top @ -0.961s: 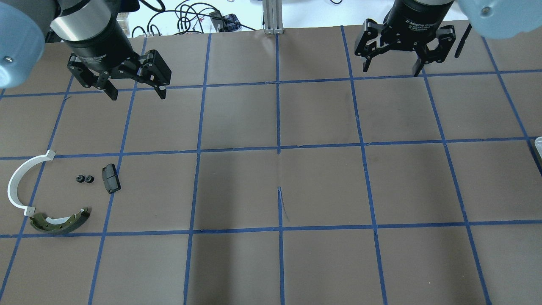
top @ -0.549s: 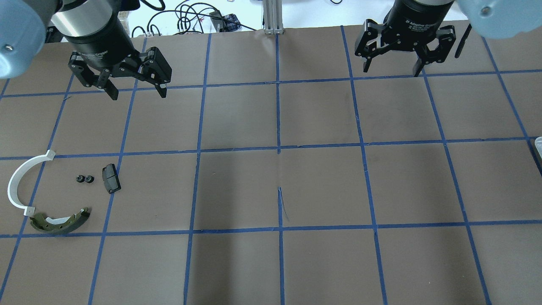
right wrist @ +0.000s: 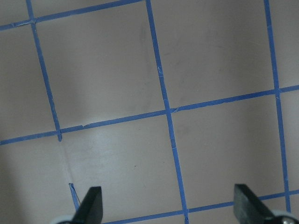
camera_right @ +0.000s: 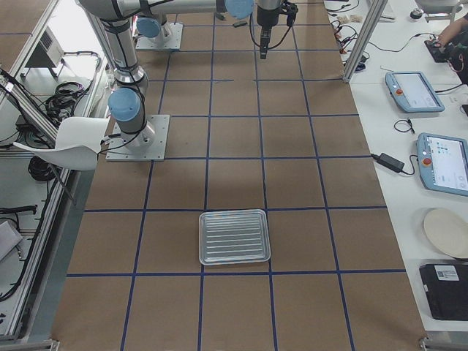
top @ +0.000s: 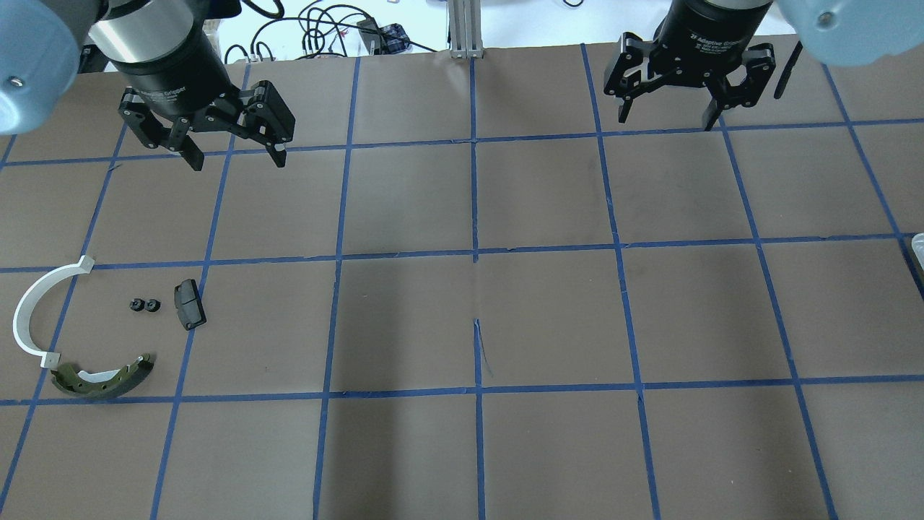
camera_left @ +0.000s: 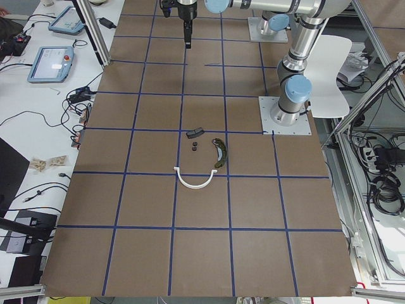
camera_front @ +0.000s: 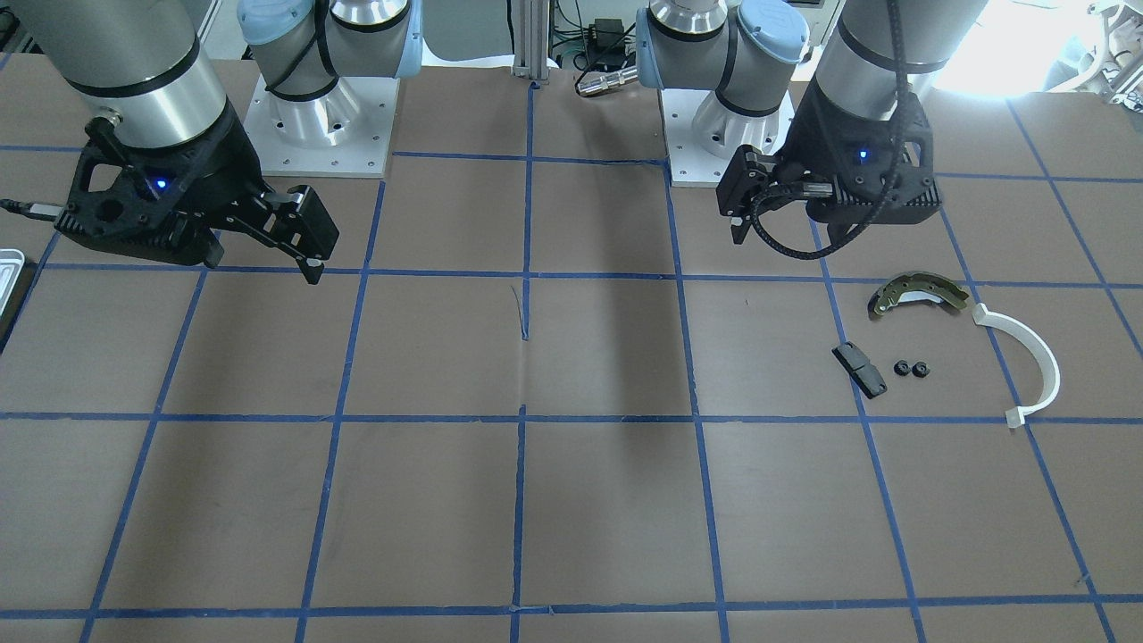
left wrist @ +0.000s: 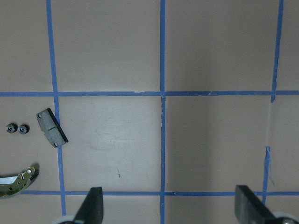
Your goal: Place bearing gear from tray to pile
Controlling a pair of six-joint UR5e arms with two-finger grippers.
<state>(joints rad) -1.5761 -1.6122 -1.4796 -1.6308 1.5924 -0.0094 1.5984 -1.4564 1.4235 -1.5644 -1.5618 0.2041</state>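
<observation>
Two small black bearing gears (top: 143,305) lie side by side on the table in the pile, between the white plastic arc (top: 30,318) and the black oblong block (top: 189,304). The olive brake shoe (top: 101,379) lies just in front of them. The gears (left wrist: 16,128) and the block (left wrist: 51,133) also show in the left wrist view. My left gripper (top: 237,157) is open and empty, high above the table behind the pile. My right gripper (top: 668,117) is open and empty at the far right. The tray (camera_right: 234,237) holds no parts that I can see.
The brown table carries a grid of blue tape (top: 475,253). The tray's edge (top: 918,249) shows at the right border of the overhead view. Cables (top: 317,32) and an aluminium post (top: 462,29) lie beyond the table's far edge.
My left gripper has not moved, still open. The right gripper and the parts have not moved.
</observation>
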